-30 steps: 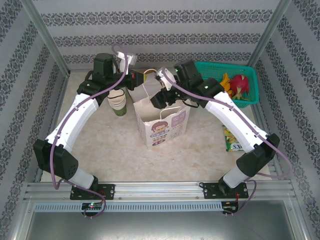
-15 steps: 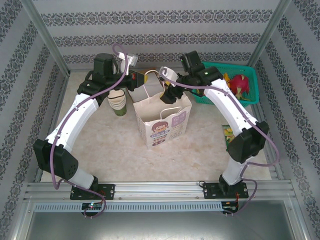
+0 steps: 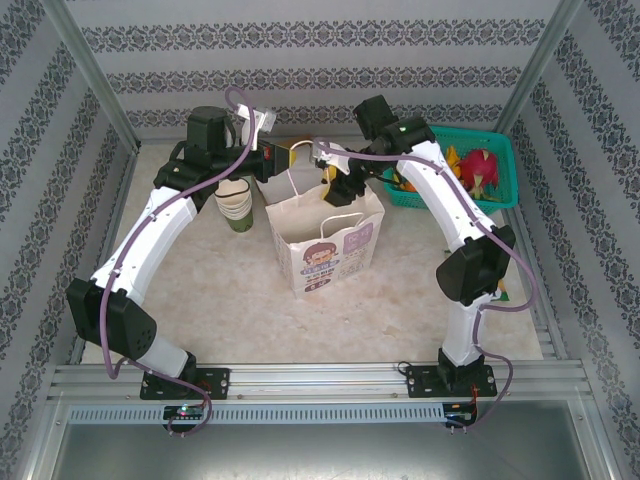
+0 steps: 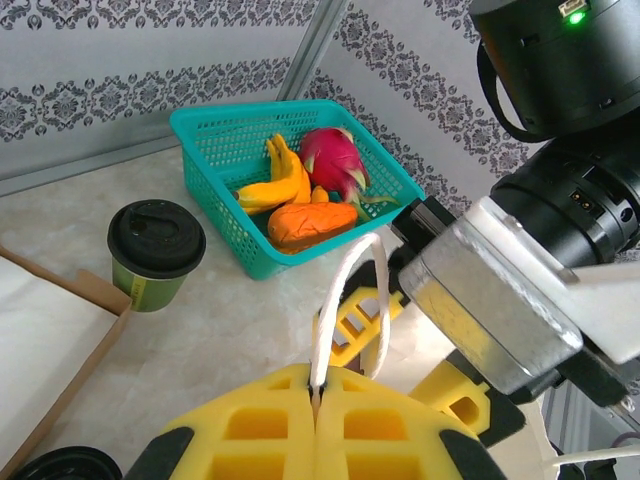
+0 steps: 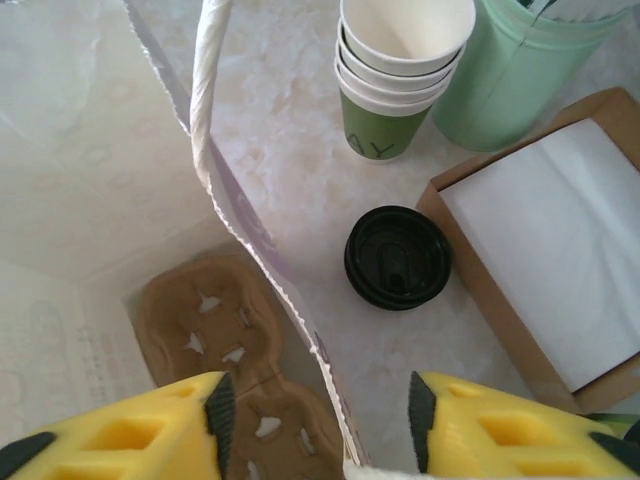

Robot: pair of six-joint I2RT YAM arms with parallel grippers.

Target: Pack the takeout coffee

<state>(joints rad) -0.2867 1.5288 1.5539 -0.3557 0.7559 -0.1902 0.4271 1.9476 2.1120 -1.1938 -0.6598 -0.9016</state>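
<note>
My right gripper (image 5: 318, 410) hangs spread, my left gripper (image 4: 315, 398) pinches the bag handle (image 4: 364, 239); the takeout coffee (image 5: 397, 257), centre-right, likely light and crushable, wants a gentle grip on its paper sides.

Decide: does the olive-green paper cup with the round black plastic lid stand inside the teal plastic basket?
No, the lidded cup stands on the marble table, outside the teal basket.

Olive-green cup (image 4: 150, 285), black lid (image 4: 156, 237); teal basket (image 4: 215, 135); white bag (image 3: 300, 225) with purple print; grey-patterned walls (image 3: 300, 50); marbled beige table (image 3: 220, 290).
</note>
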